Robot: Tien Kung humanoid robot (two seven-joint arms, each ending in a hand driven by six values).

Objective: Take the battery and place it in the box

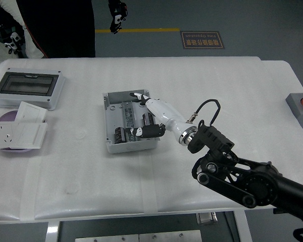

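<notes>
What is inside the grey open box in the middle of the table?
In the box lie a metal rail and a dark cylinder, likely the battery, near its front. The right hand covers the box's right side, so what lies beneath it cannot be seen.

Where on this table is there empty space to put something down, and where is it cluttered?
Bare tabletop runs from the grey box to the right edge, and along the near edge left of the right arm. It is crowded on the left, with the windowed enclosure and white socket plates, and at the box, where the right hand reaches in.
</notes>
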